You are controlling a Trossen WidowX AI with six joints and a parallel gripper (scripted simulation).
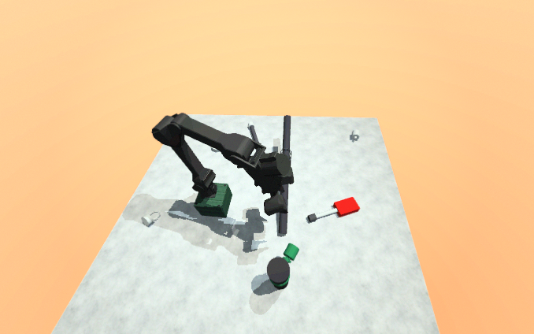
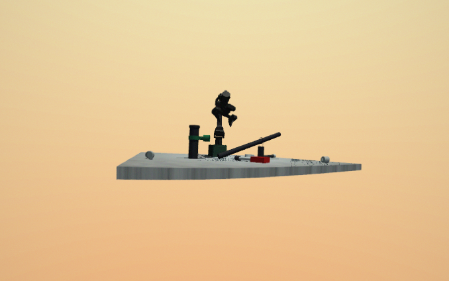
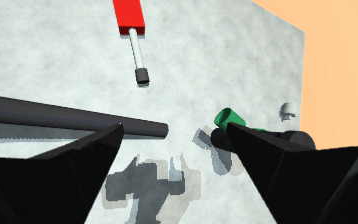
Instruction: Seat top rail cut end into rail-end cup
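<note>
Claw [image 1: 276, 204] [image 2: 231, 124] [image 3: 176, 127] wide open w/ nothing btwn its fingers, above tabletop [image 1: 335, 282] [image 2: 170, 163] [image 3: 190, 55].

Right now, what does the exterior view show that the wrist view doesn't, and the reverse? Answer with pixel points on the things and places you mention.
Only exterior: the rail [image 1: 283, 224] [image 2: 249, 144] [image 3: 145, 126] slanting up from a low end beside the big post [image 1: 278, 269] [image 2: 193, 148] [image 3: 301, 141], and the green base box [image 1: 219, 201] [image 2: 216, 151] under the arm.

Only wrist: the cup [image 1: 291, 251] [image 2: 206, 138] [image 3: 236, 120]'s open mouth, and the gap between the end effector [image 1: 283, 191] [image 2: 232, 122] [image 3: 176, 127]'s two spread fingers.

Both: rail, big post, green cup and red block [image 1: 346, 205] [image 2: 259, 160] [image 3: 130, 14], with the rail's near end outside the cup.
</note>
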